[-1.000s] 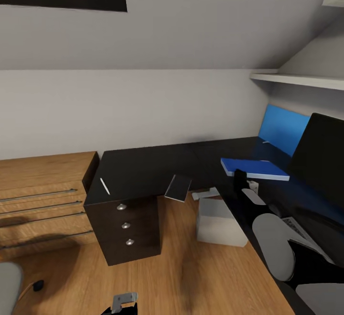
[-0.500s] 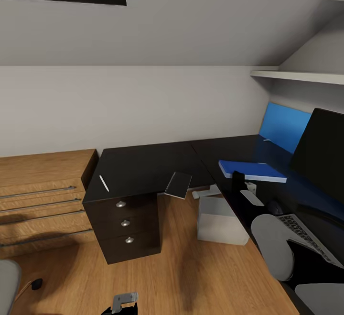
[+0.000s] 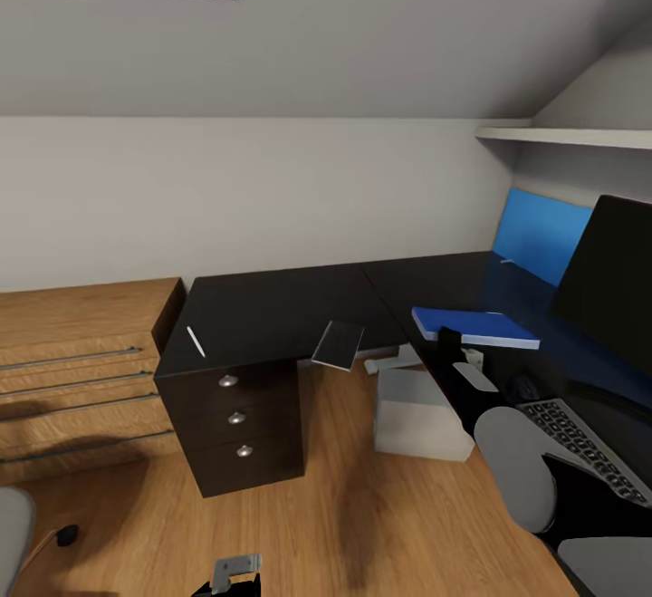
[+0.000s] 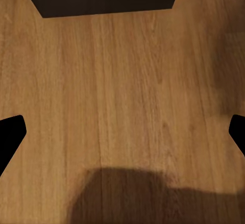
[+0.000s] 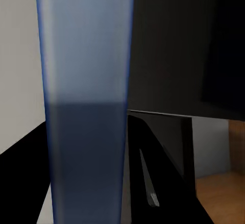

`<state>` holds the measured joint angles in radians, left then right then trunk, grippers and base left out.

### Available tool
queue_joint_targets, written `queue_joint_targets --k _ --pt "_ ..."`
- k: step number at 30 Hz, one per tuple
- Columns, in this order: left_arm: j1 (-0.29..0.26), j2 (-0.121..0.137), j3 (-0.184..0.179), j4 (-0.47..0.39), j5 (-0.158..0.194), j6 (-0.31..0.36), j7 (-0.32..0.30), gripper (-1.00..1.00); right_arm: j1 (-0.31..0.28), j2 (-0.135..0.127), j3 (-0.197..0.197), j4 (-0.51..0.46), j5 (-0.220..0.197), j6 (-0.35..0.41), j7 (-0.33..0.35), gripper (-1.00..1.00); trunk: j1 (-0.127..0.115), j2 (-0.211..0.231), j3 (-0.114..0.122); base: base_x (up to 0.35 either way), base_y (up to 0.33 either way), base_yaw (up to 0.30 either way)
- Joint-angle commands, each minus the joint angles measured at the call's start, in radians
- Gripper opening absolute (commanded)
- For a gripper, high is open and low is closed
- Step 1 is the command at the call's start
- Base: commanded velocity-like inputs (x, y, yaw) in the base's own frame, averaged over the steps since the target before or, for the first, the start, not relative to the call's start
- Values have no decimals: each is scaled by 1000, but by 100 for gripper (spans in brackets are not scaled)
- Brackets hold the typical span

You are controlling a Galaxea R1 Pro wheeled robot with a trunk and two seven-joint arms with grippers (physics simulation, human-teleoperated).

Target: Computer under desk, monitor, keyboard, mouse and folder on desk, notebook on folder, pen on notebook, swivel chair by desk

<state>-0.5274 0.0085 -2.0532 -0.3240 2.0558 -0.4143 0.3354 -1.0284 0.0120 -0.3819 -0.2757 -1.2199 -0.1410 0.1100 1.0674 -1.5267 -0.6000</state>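
The right pincer (image 3: 453, 341) stands over the near edge of the desk (image 3: 272, 307), touching the near edge of the blue folder (image 3: 471, 325); in the right wrist view a blue slab (image 5: 87, 106) runs between its fingers, so it appears closed on the folder, which is held just above the desk top. The left pincer (image 3: 231, 570) hangs low over the wood floor (image 3: 362, 524), and the left wrist view shows its two dark fingertips (image 4: 10, 134) spread wide with nothing between them, only floor planks below.

Just beside the folder stands the black monitor (image 3: 616, 280), and in front of it the keyboard (image 3: 589, 452) lies on the desk, with the small black mouse (image 3: 525, 389) between keyboard and folder. The grey notebook (image 3: 338, 344) tilts over the desk's inner edge, well apart from the right pincer. The whitish pen (image 3: 196, 341) lies above the drawer unit (image 3: 235, 420). The grey computer (image 3: 417, 416) sits on the floor under the desk
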Motion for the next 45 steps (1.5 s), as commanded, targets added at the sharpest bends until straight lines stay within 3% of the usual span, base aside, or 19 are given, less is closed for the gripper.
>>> queue_joint_targets --k 1,6,14,20,30,45 --pt "-2 1 -8 -4 4 -6 7 100 -1 0 0 1 -10 -3 7 -100 4 -8 -4 0 0 0" --pt "-2 1 -8 -4 4 -6 7 100 -1 -2 -1 1 -11 -3 7 -100 23 -43 -20 0 0 0" --pt "-2 1 -8 -4 3 -6 5 100 -1 -4 -2 1 -12 0 8 -100 23 -43 -20 0 0 0" --pt "-2 1 -8 -4 3 -6 5 100 -1 -4 -2 1 -11 49 11 -100 23 -43 -20 0 0 0" --pt "-2 1 -8 -4 3 -7 5 100 -1 -1 -3 0 -35 54 14 -100 23 -43 -20 0 0 0" --pt "-2 1 -8 -4 3 -7 5 100 -1 -5 -3 3 -38 50 12 -100 23 -43 -21 0 0 -43"
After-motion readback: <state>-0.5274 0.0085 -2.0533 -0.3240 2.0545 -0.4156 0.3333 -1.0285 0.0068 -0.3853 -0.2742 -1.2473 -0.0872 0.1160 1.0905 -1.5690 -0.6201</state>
